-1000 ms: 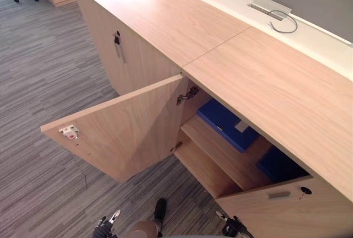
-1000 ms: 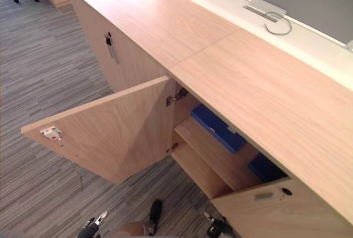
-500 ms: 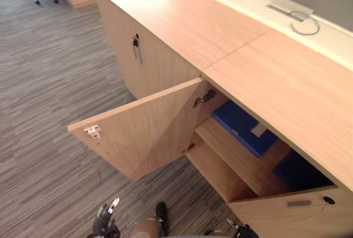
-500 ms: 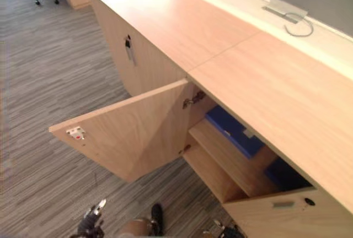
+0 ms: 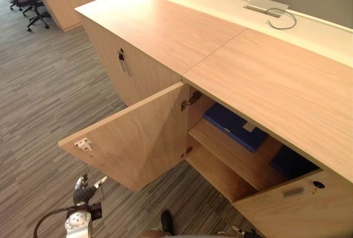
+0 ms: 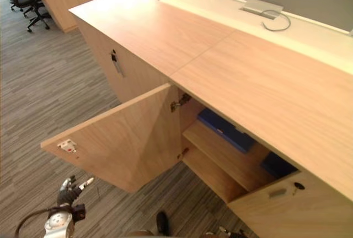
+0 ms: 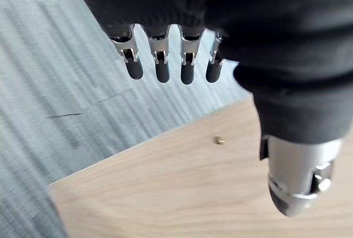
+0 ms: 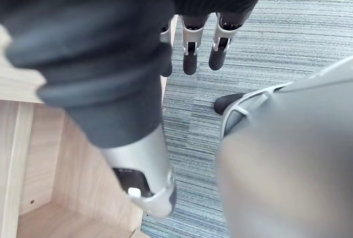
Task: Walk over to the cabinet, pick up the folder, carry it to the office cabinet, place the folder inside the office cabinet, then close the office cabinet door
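Note:
The wooden office cabinet [image 5: 259, 78] stands in front of me with its left door [image 5: 138, 139] swung wide open. A blue folder [image 5: 234, 125] lies flat on the upper shelf inside. A second blue item [image 5: 292, 163] lies further right on the same shelf. My left hand [image 5: 83, 187] is raised just below the open door's outer corner, empty; in the left wrist view its fingers [image 7: 161, 64] are straight over the grey carpet. My right hand [image 8: 190, 50] hangs by the cabinet's lower edge, fingers relaxed and empty.
The cabinet's right door [image 5: 298, 205], with a handle and key, stands partly open. A neighbouring closed cabinet [image 5: 122, 61] has a key in its lock. Behind runs a white desk [image 5: 237, 4] with a grey cable. Office chairs [image 5: 25, 1] stand far left on the carpet.
The view has shifted. My left hand has risen from the bottom edge toward the open door's outer corner. The folder and doors have stayed put.

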Available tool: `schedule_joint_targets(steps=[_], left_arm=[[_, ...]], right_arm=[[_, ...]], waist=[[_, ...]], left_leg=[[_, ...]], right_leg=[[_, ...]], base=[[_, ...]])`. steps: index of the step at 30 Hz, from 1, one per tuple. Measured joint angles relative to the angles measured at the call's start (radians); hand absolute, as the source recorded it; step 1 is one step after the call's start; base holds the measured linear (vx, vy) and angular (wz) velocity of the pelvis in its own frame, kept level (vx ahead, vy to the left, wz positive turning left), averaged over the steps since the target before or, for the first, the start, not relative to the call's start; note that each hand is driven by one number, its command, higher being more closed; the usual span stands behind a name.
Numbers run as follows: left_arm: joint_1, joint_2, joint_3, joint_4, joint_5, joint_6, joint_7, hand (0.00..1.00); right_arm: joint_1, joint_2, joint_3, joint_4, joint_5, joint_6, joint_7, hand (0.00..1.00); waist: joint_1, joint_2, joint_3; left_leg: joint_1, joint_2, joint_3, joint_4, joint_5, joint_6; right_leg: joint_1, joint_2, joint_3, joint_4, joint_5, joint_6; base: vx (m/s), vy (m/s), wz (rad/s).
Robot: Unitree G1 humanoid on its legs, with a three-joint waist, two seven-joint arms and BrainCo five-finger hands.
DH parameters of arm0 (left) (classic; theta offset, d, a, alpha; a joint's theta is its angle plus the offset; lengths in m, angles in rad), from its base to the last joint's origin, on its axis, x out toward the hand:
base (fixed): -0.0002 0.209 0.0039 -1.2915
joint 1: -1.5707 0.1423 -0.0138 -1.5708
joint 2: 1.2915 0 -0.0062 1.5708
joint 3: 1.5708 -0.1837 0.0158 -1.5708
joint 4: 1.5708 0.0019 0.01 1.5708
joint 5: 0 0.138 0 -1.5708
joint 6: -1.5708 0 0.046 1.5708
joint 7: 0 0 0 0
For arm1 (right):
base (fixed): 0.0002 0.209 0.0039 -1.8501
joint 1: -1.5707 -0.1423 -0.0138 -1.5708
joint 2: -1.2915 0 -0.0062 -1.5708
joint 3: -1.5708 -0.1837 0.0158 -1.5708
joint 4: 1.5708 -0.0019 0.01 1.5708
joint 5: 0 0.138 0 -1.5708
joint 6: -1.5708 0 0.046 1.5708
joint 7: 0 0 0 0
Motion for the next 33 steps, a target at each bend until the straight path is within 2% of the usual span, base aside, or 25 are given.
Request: schedule_joint_targets(steps=[7,11,14,22,24,25,28,29,30,31,32,33], left_arm=[[-0.015,0.042,-0.057,-0.072,0.193,0.02,0.053,0.0],[-0.02,0.127,-0.088,-0.14,0.261,0.019,0.091,0.0],[-0.026,0.172,-0.112,-0.18,0.278,0.015,0.096,0.0],[0.038,0.179,-0.195,-0.255,0.261,-0.007,0.094,0.0],[0.097,0.172,-0.239,-0.332,0.244,-0.013,0.091,0.0],[0.116,0.17,-0.25,-0.349,0.238,-0.018,0.088,0.0],[0.2,0.163,-0.318,-0.433,0.217,-0.041,0.053,0.0],[0.227,0.161,-0.354,-0.461,0.211,-0.058,0.024,0.0],[0.259,0.154,-0.386,-0.492,0.205,-0.084,-0.014,0.0],[0.276,0.146,-0.401,-0.51,0.201,-0.096,-0.038,0.0],[0.316,0.12,-0.441,-0.547,0.192,-0.123,-0.078,0.0],[0.338,0.096,-0.467,-0.553,0.18,-0.143,-0.106,0.0]], right_arm=[[0.004,-0.001,0.0,0.0,-0.003,0.001,0.012,0.0],[0.003,-0.003,0.001,0.002,-0.003,0.001,0.015,0.0],[0.002,-0.006,0.001,0.006,-0.003,0.0,0.015,0.0],[0.004,-0.04,-0.009,0.02,-0.003,0.0,0.015,0.0],[0.009,-0.035,-0.014,0.036,-0.004,0.0,0.015,0.0],[0.01,-0.032,-0.014,0.035,-0.009,0.0,0.015,0.0],[0.016,-0.011,-0.014,0.034,-0.041,-0.001,0.018,0.0],[0.023,0.001,-0.019,0.025,-0.039,-0.001,0.019,0.0],[0.029,0.013,-0.015,0.017,-0.042,-0.003,0.021,0.0],[0.033,0.016,-0.006,0.016,-0.044,-0.003,0.024,0.0],[0.041,0.009,-0.008,-0.001,-0.044,-0.004,0.027,0.0],[0.038,0.007,-0.01,-0.003,-0.048,-0.004,0.031,0.0]], waist=[[0.004,-0.001,-0.002],[0.009,-0.001,-0.006],[0.018,-0.002,-0.007],[0.036,-0.009,-0.005],[0.065,-0.02,-0.004],[0.069,-0.022,-0.003],[0.084,-0.036,-0.001],[0.082,-0.041,-0.001],[0.075,-0.074,0.007],[0.072,-0.079,0.01],[0.077,-0.054,0.001],[0.08,-0.042,-0.006]], left_leg=[[0.013,0.003,0.001,0.0,0.001,0.001],[0.031,0.002,0.004,0.0,0.001,0.001],[0.033,0.002,0.003,0.0,0.001,0.001],[0.04,-0.006,0.007,0.001,0.005,0.002],[0.039,-0.009,0.029,0.002,0.006,0.004],[0.04,-0.01,0.034,0.002,0.006,0.004],[0.037,-0.02,0.057,0.002,-0.002,0.015],[0.031,-0.027,0.073,0.001,-0.006,0.014],[0.015,-0.043,0.108,0.059,-0.038,0.026],[-0.012,-0.033,0.119,0.16,-0.065,0.042],[-0.017,-0.009,0.125,0.204,-0.118,0.077],[-0.017,0.002,0.145,0.181,-0.123,0.084]], right_leg=[[0.017,0.005,0.0,-0.003,-0.002,-0.002],[0.035,0.004,0.0,-0.003,-0.002,-0.003],[0.035,0.003,0.0,-0.002,-0.002,-0.003],[0.024,-0.017,0.004,0.035,-0.001,-0.001],[-0.005,-0.03,0.026,0.078,-0.001,-0.001],[-0.011,-0.035,0.028,0.092,-0.001,-0.001],[-0.045,-0.068,0.019,0.148,-0.005,-0.002],[-0.043,-0.09,-0.028,0.155,-0.018,-0.014],[-0.04,-0.142,-0.086,0.156,-0.025,-0.011],[-0.037,-0.158,-0.108,0.167,-0.025,-0.011],[-0.027,-0.168,-0.151,0.177,-0.017,-0.036],[-0.021,-0.173,-0.174,0.18,-0.009,-0.065]], base=[[0.02,-0.025,0.01],[0.0,0.0,0.0],[-0.05,-0.002,0.01],[-0.06,0.01,-0.01],[-0.08,0.027,-0.18],[-0.08,0.031,-0.19],[-0.11,0.048,-0.1],[-0.13,0.094,0.17],[-0.11,0.116,0.27],[-0.02,0.099,0.1],[0.0,0.086,-0.25],[-0.01,0.115,-0.6]])
